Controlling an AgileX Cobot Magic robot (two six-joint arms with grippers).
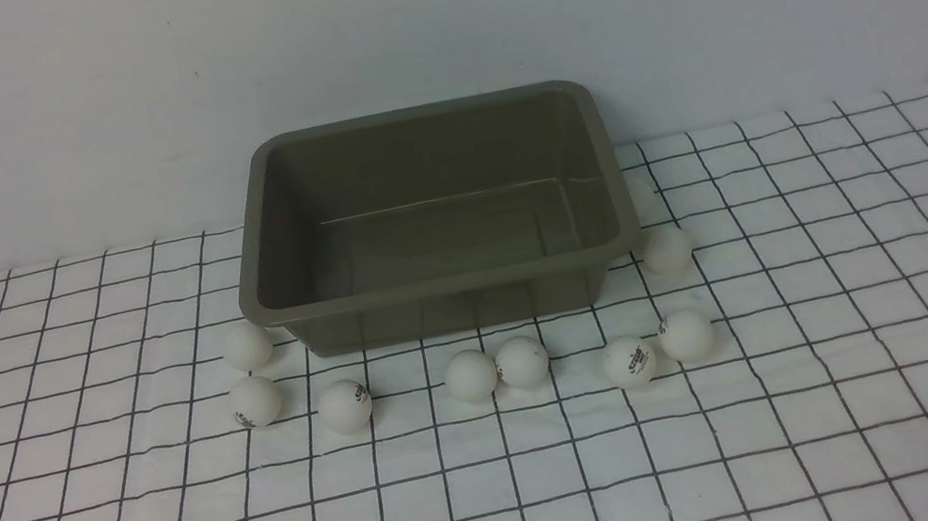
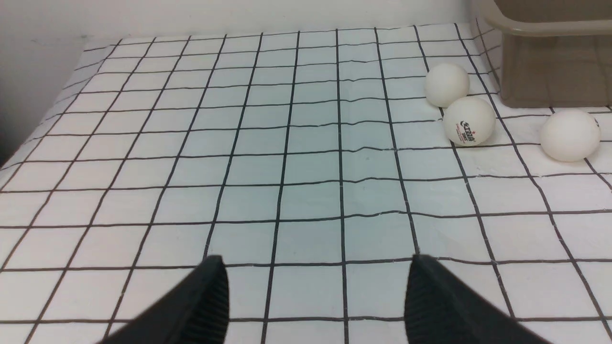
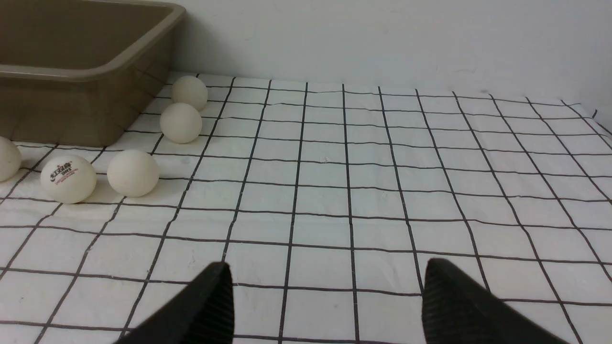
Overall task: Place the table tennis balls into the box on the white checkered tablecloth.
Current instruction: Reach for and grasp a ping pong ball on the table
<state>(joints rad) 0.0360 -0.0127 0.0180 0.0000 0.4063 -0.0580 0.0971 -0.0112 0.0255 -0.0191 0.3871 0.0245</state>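
**A:** Where does the left gripper sit?

**B:** The left gripper hangs low over the white checkered tablecloth. Its black fingers are spread wide, with only cloth between them. It holds nothing.

**A:** And the table tennis balls near it?

**B:** The three leftmost balls lie well apart from those fingers, at about one o'clock from where they point, just beside the corner of the box.

**A:** How does the front view lay things out?

**B:** The box stands at the centre against the wall. Eight balls curve around its near side on the cloth. Two are at its eight o'clock, one at seven and a touching pair at six. Two more are at five and one is at four, by the right corner.

**A:** And the right gripper?

**B:** The right gripper is also parted wide over bare cloth and grips nothing. The balls in its view lie well apart from its fingers, at about eleven o'clock. Two of them sit along the box's right wall. The farther of that pair does not show in the front view.
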